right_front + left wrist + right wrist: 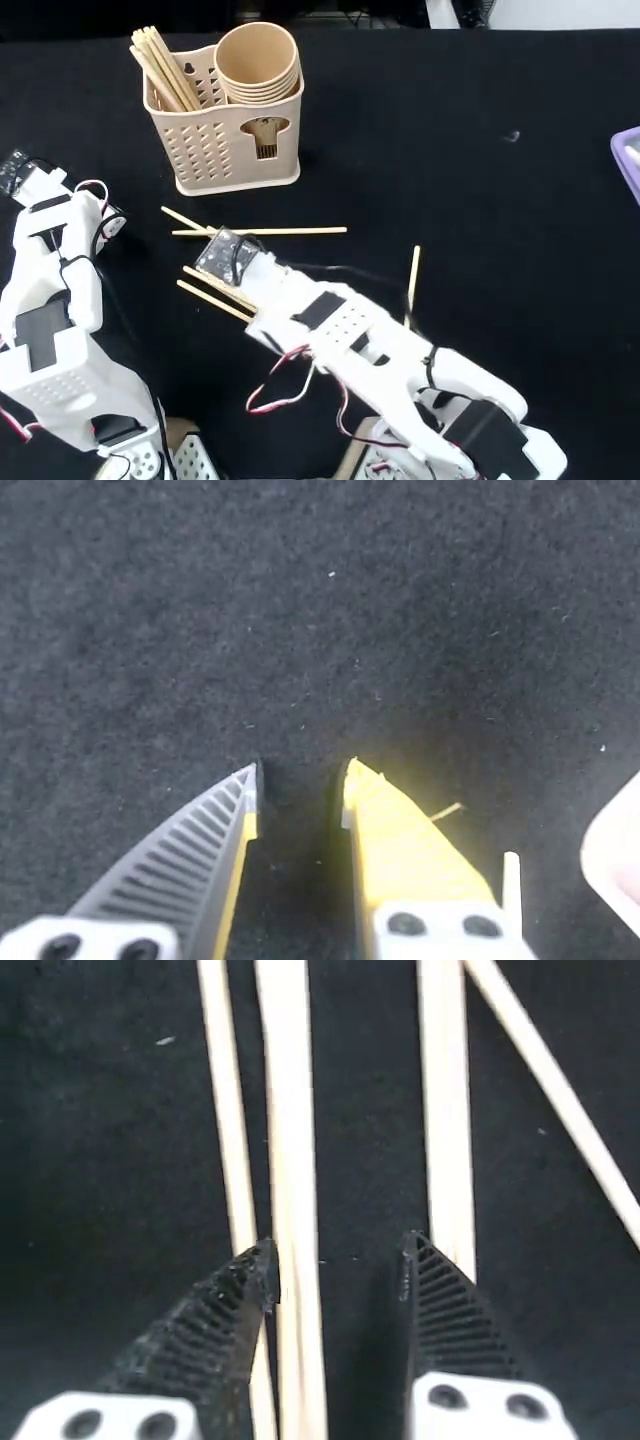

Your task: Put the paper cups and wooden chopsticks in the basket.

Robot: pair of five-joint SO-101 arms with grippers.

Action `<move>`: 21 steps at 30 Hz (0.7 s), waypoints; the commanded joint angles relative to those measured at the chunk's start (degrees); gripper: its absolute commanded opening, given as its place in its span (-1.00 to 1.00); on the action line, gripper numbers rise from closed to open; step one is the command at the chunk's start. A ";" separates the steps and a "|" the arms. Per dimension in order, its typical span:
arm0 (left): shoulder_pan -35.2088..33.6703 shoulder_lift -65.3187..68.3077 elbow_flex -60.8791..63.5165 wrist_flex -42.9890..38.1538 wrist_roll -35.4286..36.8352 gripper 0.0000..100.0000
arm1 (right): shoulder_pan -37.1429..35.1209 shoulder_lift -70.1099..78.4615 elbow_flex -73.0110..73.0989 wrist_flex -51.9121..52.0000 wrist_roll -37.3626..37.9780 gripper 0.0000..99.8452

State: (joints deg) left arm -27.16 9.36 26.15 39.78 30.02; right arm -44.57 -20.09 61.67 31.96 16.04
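A beige perforated plastic basket (225,150) stands upright near the far left corner of the black cloth-covered tabletop (480,200). One compartment holds a nested stack of tan paper cups (258,60). The compartment beside it, nearer the left edge, holds a bundle of pale wooden chopsticks (160,65) that lean out over the rim.

More of these sticks lie loose on the tabletop on the near side of the basket. A long stick (280,231) lies roughly parallel to the near edge, and a shorter visible piece (183,218) slants across its left end. A slanted pair (212,290) lies side by side closer to the near edge, running under the right arm. A single stick (413,280) lies apart toward the middle of the tabletop, pointing almost straight at the far edge, with its near end hidden by the arm.

The right gripper (338,1260) sits low over the loose sticks with its black ribbed fingers spread. Two sticks run side by side between them, close against one finger (contact cannot be judged). Other sticks pass just outside each fingertip.

The left gripper (298,780) is over bare cloth near the left edge, its grey and yellow fingers parted by a narrow gap with nothing between them.

A lilac object (626,160) is cut off at the right edge.
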 commanded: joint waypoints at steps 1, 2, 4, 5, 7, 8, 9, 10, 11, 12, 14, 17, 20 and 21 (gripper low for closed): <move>0.92 -0.18 -0.57 -0.88 0.79 -0.70 | -3.60 0.75 -5.49 1.76 -0.53 -0.60; 0.92 -0.18 -0.57 -0.88 0.79 -0.70 | -3.87 1.54 -6.02 1.76 -0.53 -0.60; 0.92 -0.18 -0.57 -0.88 0.79 -0.70 | -3.69 4.53 -7.52 1.05 -1.58 -0.60; 0.92 -0.18 -0.57 -0.88 0.79 -0.70 | -3.16 6.46 -8.31 0.44 -2.11 -0.60; 0.92 -0.09 -0.57 -0.88 0.79 -0.70 | -2.29 10.77 -10.42 -0.53 -2.29 -0.60; 0.92 -0.09 -0.57 -0.88 0.79 -0.70 | -2.20 12.88 -11.56 -0.70 -2.20 -0.60; 0.92 -0.09 -0.57 -0.88 0.79 -0.70 | -2.11 14.55 -12.70 -0.62 -2.11 -0.60; 0.92 -0.09 -0.57 -0.88 0.79 -0.70 | -2.11 16.13 -13.67 -0.62 -2.11 -0.60; 0.92 -0.09 -0.57 -0.88 0.79 -0.70 | -2.11 17.36 -14.46 -0.53 -2.11 -0.60; 0.92 -0.09 -0.57 -0.88 0.79 -0.70 | -2.11 17.80 -14.90 -0.26 -2.11 -0.60; 0.92 -0.09 -0.57 -0.88 0.79 -0.70 | -2.11 17.80 -15.52 1.49 -2.02 -0.61; 0.92 -0.09 -0.57 -0.88 0.79 -0.70 | -2.11 17.80 -15.52 1.93 -2.02 -0.80; 0.92 -0.09 -0.57 -0.88 0.79 -0.70 | -2.11 17.80 -15.52 2.02 -2.02 -0.95; 0.92 -0.09 -0.57 -0.88 0.79 -0.70 | -2.11 17.80 -15.52 2.20 -2.02 -0.94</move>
State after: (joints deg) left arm -27.16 9.45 26.15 39.78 30.02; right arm -46.95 -2.77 48.13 33.45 14.46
